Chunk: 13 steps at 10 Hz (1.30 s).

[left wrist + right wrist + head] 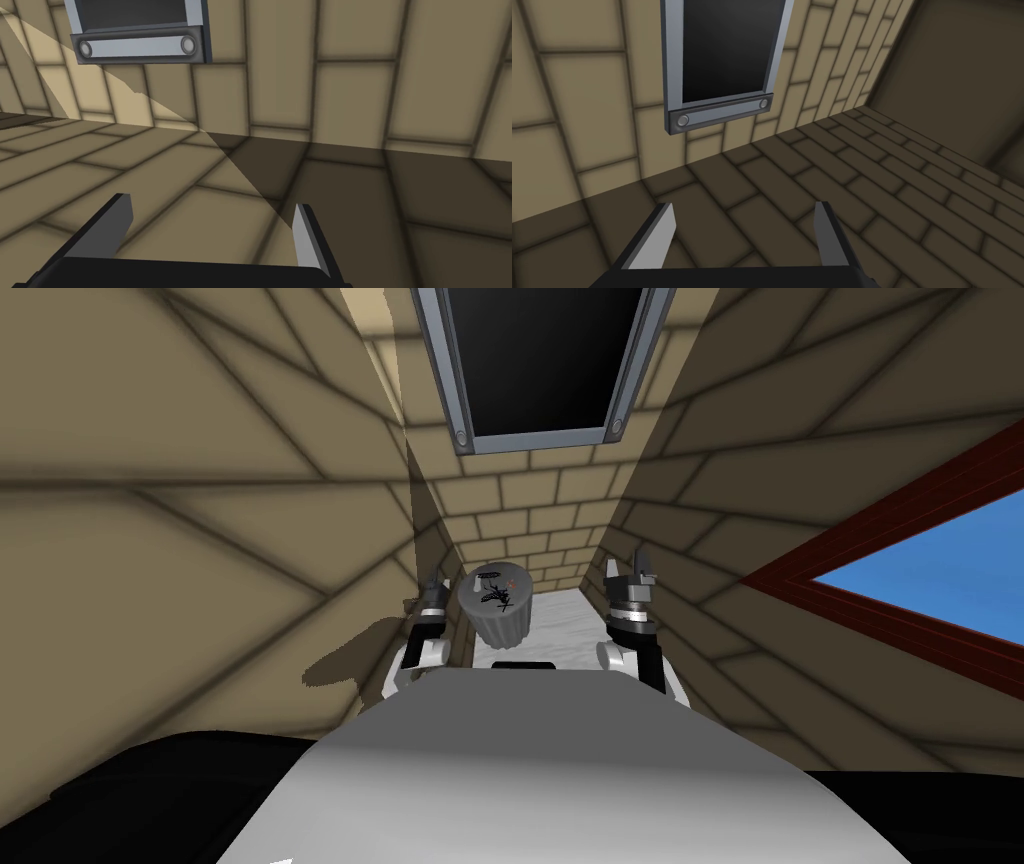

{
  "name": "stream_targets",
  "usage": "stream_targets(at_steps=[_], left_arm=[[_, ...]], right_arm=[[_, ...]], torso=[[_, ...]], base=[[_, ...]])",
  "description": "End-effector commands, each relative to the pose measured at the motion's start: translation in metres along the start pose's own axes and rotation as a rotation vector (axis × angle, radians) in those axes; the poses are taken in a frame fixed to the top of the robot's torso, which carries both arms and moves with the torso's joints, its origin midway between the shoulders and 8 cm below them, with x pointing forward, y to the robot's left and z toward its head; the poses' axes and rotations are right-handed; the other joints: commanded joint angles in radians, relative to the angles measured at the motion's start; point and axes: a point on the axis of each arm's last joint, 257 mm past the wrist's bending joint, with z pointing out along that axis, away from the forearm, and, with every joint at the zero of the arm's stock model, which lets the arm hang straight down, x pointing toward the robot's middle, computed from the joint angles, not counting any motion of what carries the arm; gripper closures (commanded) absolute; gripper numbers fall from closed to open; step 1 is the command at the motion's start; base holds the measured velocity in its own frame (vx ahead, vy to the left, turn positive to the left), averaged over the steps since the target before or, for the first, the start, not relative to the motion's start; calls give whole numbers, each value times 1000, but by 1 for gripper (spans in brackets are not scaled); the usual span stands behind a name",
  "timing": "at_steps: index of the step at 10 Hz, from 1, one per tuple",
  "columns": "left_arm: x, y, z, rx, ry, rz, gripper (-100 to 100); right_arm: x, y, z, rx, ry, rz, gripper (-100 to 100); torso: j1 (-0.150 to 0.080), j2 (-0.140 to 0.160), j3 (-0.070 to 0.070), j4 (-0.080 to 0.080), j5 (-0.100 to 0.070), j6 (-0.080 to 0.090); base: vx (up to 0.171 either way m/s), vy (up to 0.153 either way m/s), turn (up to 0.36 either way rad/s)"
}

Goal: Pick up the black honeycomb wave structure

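Tan brick walls [200, 488] close in on both sides of a narrow strip of pale floor [565, 623]. You will find a round grey pedestal [503, 633] with a fluted side standing on that strip, between the two arms. On its top lies the black honeycomb wave structure [497, 599]. From the head view it reads as no more than a dark, spiky patch. Two smaller items [490, 578] beside it, one pale and one reddish, are too small to identify. The left gripper [433, 583] is raised just beside the pedestal, fingers spread apart. The right gripper [643, 562] is raised farther off on the opposite side, fingers likewise spread. Both stand apart from the structure.
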Motion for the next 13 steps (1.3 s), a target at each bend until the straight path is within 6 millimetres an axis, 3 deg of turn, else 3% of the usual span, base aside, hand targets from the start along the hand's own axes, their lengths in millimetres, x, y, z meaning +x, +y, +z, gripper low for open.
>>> stream_targets(at_steps=[1, 2, 3, 6, 7, 10, 11, 13], left_arm=[[-7, 23, 3, -64, -10, -6, -100], [-10, 40, 4, -109, -18, -10, -100], [-11, 40, 4, -109, -18, -10, -100], [-23, 87, 4, -232, -45, -28, -100], [-23, 88, 3, -239, -45, -28, -100], [-35, 136, -1, -370, -78, -52, -100], [-35, 137, -1, -373, -78, -52, -100], [-43, 168, -6, -461, -102, -71, -100]], right_arm=[[0, 0, 0, 0, 0, 0, 0], [0, 0, 0, 0, 0, 0, 0], [0, 0, 0, 0, 0, 0, 0], [0, 0, 0, 0, 0, 0, 0], [0, 0, 0, 0, 0, 0, 0], [0, 0, 0, 0, 0, 0, 0], [0, 0, 0, 0, 0, 0, 0], [0, 0, 0, 0, 0, 0, 0]], torso=[[0, 0, 0, 0, 0, 0], [0, 0, 0, 0, 0, 0], [0, -1, 0, 0, 0, 0], [1, 0, 0, 0, 0, 0], [0, -1, 0, 0, 0, 0], [0, 0, 0, 0, 0, 0], [0, 0, 0, 0, 0, 0], [0, 1, 1, 0, 0, 0]], base=[[38, -17, -67], [52, -18, -79], [38, -11, -29], [37, -14, -74], [31, -12, -21], [32, -15, -76], [28, -13, -21], [23, -16, -72]])
